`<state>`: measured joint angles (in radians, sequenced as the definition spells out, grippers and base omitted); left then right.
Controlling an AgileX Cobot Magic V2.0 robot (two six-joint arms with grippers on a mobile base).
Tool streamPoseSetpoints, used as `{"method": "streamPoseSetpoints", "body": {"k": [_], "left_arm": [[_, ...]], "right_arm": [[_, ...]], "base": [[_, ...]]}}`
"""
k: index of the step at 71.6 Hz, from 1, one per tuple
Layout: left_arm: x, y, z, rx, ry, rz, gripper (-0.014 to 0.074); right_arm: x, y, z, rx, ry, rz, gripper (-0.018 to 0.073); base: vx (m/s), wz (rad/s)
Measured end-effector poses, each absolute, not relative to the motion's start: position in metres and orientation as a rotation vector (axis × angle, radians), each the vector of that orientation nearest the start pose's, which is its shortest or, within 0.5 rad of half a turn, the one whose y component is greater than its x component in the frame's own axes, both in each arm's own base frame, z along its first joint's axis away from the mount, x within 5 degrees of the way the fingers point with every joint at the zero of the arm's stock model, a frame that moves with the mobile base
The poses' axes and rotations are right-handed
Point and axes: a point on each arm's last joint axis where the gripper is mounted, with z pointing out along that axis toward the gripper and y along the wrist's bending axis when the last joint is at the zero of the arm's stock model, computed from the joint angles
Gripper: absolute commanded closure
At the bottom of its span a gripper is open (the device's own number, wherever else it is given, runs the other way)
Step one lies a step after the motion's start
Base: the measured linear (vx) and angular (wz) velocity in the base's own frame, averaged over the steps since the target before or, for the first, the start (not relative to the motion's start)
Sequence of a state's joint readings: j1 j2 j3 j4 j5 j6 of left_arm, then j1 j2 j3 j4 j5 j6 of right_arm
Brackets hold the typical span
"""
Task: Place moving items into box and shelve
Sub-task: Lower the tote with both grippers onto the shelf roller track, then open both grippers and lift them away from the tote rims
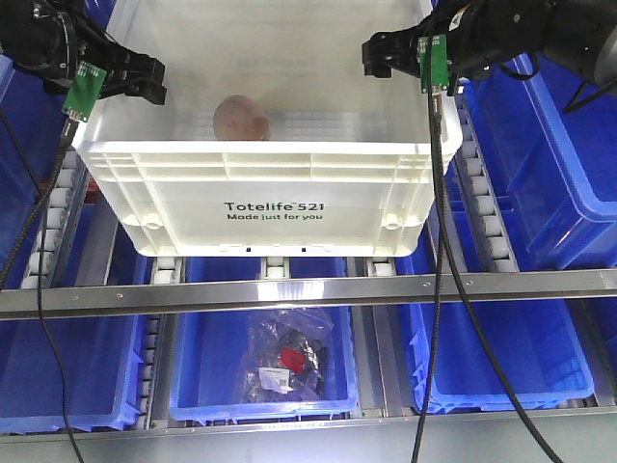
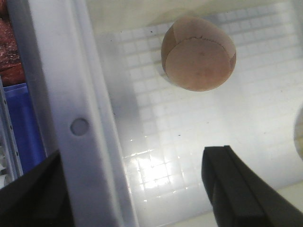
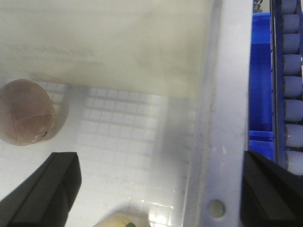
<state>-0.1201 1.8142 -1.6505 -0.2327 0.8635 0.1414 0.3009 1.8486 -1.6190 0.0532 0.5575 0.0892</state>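
The box (image 1: 275, 183) carries black print on its front wall: "Totelife 521" above "Made just for you".

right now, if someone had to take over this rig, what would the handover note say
Left end effector: open, its fingers straddle the left wall of the box, one inside, one outside; not closed on it.
Right end effector: open, straddles the right wall the same way.
Box: sits on the roller shelf between blue bins. Inside lies a brown ball, and a pale item is only partly visible near the right wall.
Done: at least the ball is in the box.
Left: both end effectors probably need to close on the walls, then shelve the box. Whether more items remain cannot be told.
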Motion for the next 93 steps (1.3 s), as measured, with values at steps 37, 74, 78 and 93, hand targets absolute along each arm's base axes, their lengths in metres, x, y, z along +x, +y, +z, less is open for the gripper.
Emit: {"method": "streamPoseSetpoints", "body": {"k": [37, 74, 78, 93], "left_arm": [[0.382, -0.065, 0.357, 0.227, 2.414, -0.281, 0.0008], [0.343, -0.062, 0.351, 0.201, 2.399, -0.303, 0.0008], [0.332, -0.060, 0.350, 0.192, 2.378, -0.298, 0.0008], [0.279, -0.052, 0.349, 0.212, 2.263, -0.265, 0.0008]], "right_arm": [[0.380, 0.123, 0.371, -0.217, 2.194, 0.270, -0.0019], [0.352, 0.136, 0.361, -0.342, 2.233, 0.215, 0.0059], [0.340, 0.140, 0.359, -0.374, 2.205, 0.211, 0.0072], [0.301, 0.134, 0.371, -0.292, 2.079, 0.302, 0.0083]], "base": [[0.00, 0.00], [0.00, 0.00], [0.00, 0.00], [0.00, 0.00]]}}
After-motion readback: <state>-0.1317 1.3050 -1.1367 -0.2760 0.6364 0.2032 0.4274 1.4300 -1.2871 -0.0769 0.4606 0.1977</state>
